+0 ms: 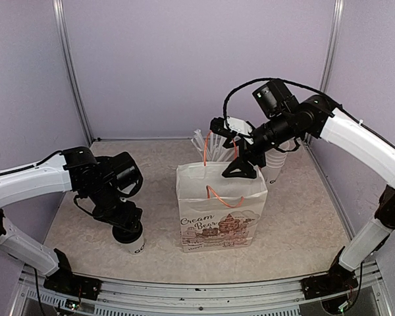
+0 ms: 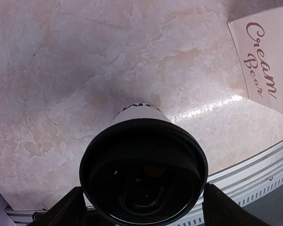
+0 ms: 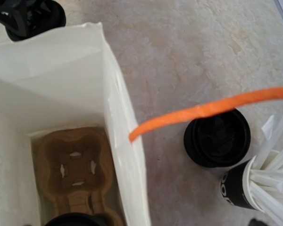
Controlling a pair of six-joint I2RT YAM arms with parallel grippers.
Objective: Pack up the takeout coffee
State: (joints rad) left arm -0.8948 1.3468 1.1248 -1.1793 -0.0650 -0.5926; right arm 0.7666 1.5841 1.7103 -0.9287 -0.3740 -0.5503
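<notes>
left arm (image 1: 26,184): white shells, black joints | right arm (image 1: 359,139): same (black cable looped)

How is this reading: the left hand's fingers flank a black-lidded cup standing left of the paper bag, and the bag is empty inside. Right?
Not quite. The paper bag is not empty: the right wrist view shows a brown cardboard carrier lying on its bottom. The left hand does flank the black-lidded cup left of it.
</notes>
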